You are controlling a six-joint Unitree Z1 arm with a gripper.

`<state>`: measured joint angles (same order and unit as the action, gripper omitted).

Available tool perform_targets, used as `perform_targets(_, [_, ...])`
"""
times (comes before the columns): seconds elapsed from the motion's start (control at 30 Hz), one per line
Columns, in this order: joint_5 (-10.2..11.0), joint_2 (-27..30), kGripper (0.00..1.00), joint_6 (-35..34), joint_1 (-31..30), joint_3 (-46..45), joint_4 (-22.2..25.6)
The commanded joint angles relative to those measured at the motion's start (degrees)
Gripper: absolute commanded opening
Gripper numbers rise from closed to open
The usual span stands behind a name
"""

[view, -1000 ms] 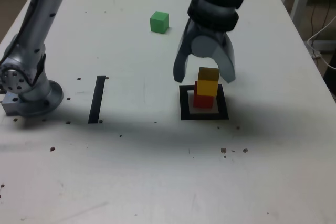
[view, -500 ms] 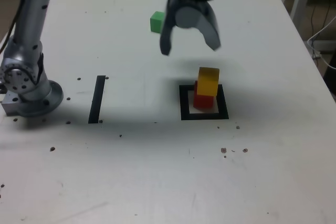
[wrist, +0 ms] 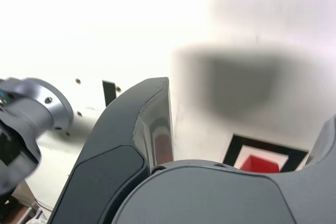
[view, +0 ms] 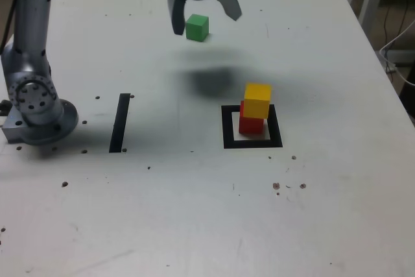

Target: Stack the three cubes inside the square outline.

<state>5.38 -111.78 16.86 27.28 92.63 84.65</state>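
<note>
Two matte cubes, yellow (view: 257,100) sitting slightly askew on red (view: 250,123), stand inside the black tape square outline (view: 251,127) right of centre. Since a second ago the dark gripper (view: 204,21), jaws apart and empty, has left them for the green cube (view: 197,27) at upper centre, seemingly the last pick. The white counter (view: 194,212) is speckled, with a black tape strip (view: 120,122) at left.

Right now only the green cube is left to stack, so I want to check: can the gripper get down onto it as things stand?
Probably yes. The gripper is open, still short of the green cube, which sits alone on the table, nothing crowding it.
</note>
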Motion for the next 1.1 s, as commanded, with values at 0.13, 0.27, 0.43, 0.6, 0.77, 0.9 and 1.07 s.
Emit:
perform_targets(0.13, [1.75, -0.32, 0.99, 6.19, 4.85, -1.79, -2.53])
perform_targets(0.27, [3.52, -0.96, 0.99, 11.78, 7.57, -2.50, -5.24])
perform_targets(0.43, [6.62, -1.37, 0.99, 18.14, 9.87, -2.76, -8.89])
perform_targets(0.6, [7.58, -1.84, 0.99, 23.90, 11.81, -3.12, -12.74])
perform_targets(0.77, [7.70, -3.50, 0.99, 28.77, 13.23, -2.90, -14.88])
perform_targets(0.9, [7.40, -5.10, 0.99, 31.92, 14.11, -2.79, -15.82])
perform_targets(1.07, [7.11, -6.28, 0.99, 34.31, 14.68, -2.53, -16.53])
